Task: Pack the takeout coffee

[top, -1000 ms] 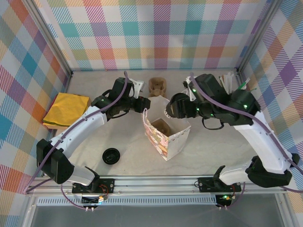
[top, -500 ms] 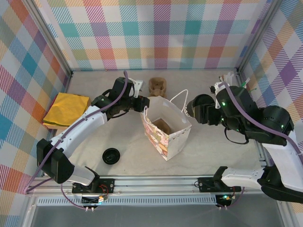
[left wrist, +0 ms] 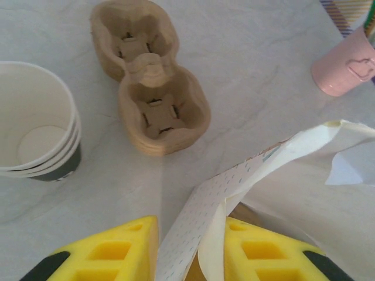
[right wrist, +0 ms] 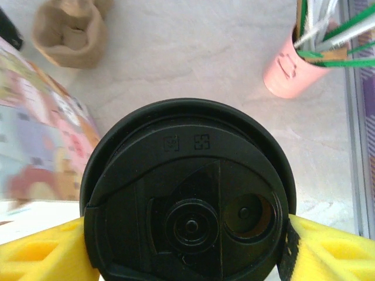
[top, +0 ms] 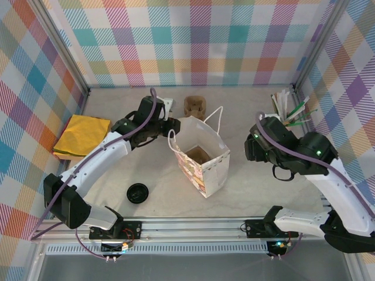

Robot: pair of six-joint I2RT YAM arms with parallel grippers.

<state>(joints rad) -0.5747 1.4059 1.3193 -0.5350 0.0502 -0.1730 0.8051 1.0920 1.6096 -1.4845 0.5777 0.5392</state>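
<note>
So the step here is getting the coffee (right wrist: 187, 193) into the paper bag (top: 206, 168), and the setup looks decent. The right hand (right wrist: 184, 253) is clamped on the cup from both sides just under the black lid, holding it upright in the air to the right of the bag and not yet over the opening. The left hand (left wrist: 190, 249) is pinching the bag's far-left wall between its yellow fingers (left wrist: 114, 252), which props the mouth open. My take: slide the cup across level, because that lid has a sip hole and any tilt could slosh. Come in high enough to clear the rim and the white handle loop (top: 217, 115) sticking up on the right side, since that's the obvious snag. There's a brown cardboard carrier (top: 199, 155) sitting in the bottom of the bag, so I'd line up over one of its pockets and go straight down instead of dropping the cup. The left hand should hold firm so the wall doesn't fold inward, and the right one should only let go once the cup is seated. The spare carrier (left wrist: 146, 76), the stack of empty cups (left wrist: 36, 126), and the pink cup of stirrers (right wrist: 290, 65) on the tabletop are all well out of the path.
</note>
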